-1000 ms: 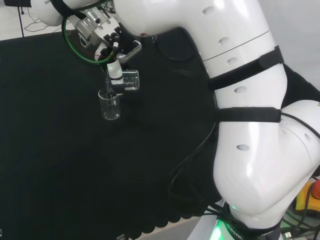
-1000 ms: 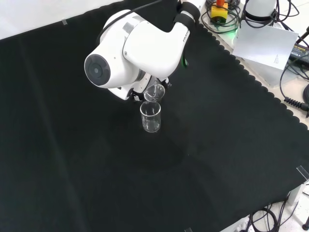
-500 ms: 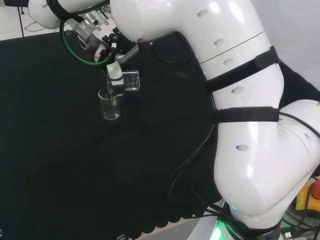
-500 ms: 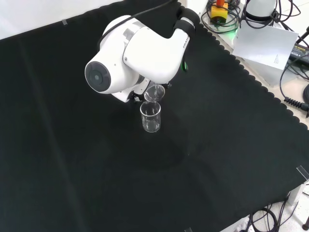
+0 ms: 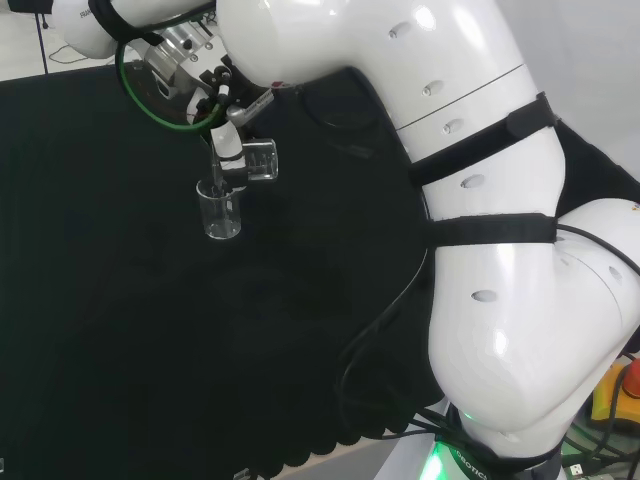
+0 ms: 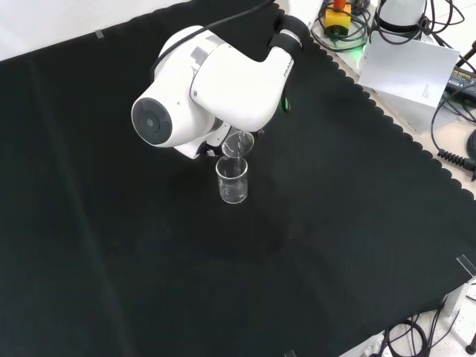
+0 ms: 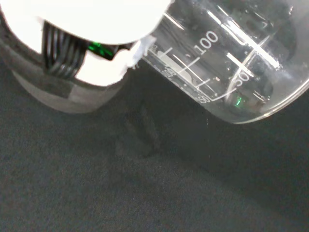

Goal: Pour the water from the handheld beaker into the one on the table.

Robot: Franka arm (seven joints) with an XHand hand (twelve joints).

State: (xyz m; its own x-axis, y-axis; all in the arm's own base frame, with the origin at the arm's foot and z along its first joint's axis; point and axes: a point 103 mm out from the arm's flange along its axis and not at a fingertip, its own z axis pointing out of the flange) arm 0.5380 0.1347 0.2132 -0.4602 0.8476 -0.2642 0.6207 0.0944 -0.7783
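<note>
Clear glass everywhere, so it's hard to read, but in the head view the hand [image 5: 231, 140] has its fingers wrapped round the handheld beaker [image 5: 258, 161], which is tipped nearly onto its side. Its mouth sits right over the rim of the table beaker [image 5: 220, 211], which stands upright on the black counter [image 5: 120, 330] at roughly 7 o'clock from the tilted one. Front view puts the tipped beaker just above the standing one. Can't tell how much water either holds.

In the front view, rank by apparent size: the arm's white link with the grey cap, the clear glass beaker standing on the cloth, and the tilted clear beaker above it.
1. White arm link with grey cap, by far.
2. Standing clear glass beaker.
3. Tilted clear beaker, partly hidden by the link, so this last ranking is unsure.
</note>
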